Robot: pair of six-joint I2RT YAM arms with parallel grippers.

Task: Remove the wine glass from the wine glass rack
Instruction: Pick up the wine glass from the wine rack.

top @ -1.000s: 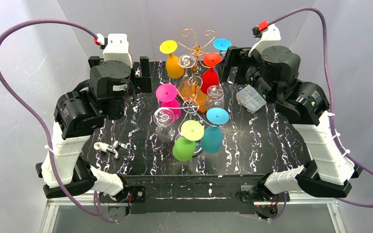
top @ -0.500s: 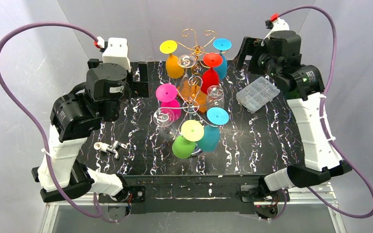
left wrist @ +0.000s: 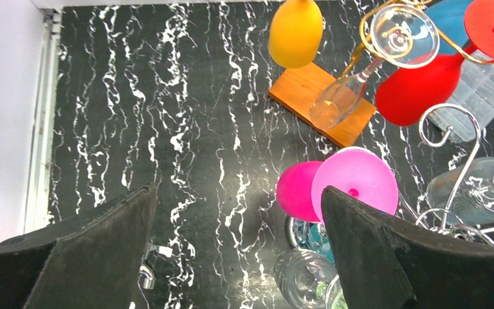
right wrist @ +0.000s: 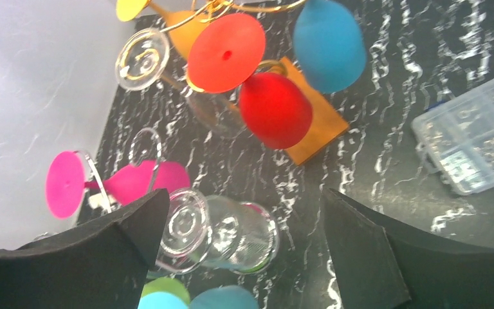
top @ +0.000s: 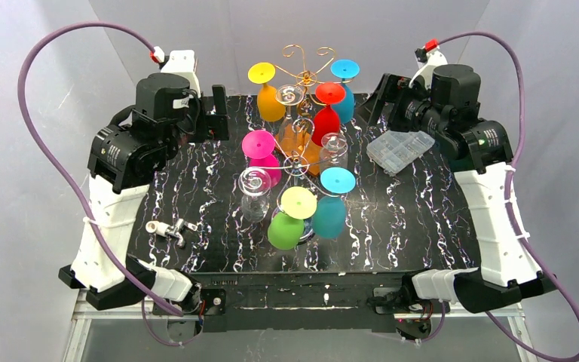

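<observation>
the wine glass rack (top: 307, 74) stands mid-desk toward the upper centre of the overhead frame, with glasses hanging bowl-down, each foot caught in a scroll arm. the task does not say which glass is meant. nearest the left hand (left wrist: 238, 193) is the pink glass (left wrist: 334, 190) on the lower tier. nearest the right hand (right wrist: 244, 194) is the red glass (right wrist: 273, 106) on the upper tier. both hands are released, fingers spread wide and holding nothing, and hover over the upper corners of the desk (top: 196, 181).

the coloured glasses look matte and probably light. the clear glass (top: 255, 192) looks slick and breakable. any of them is likely top-heavy once freed. the bowl is the broadest place to take hold, with the stem just under the foot as the second choice. the foot most likely has to slide outward through the scroll's open end, since a pull straight down would drag on the wire. the rack is a thin pole on a small base, so it may well rock or tip if a foot catches.

neighbouring glasses crowd close, some nearly touching. there is open room on the left of the overhead frame, apart from a small metal fitting (top: 167, 228) at lower left. on the right lies a clear plastic box (top: 399, 151). an orange block (top: 301, 143) sits under the rack, and the back wall is close behind it.
</observation>
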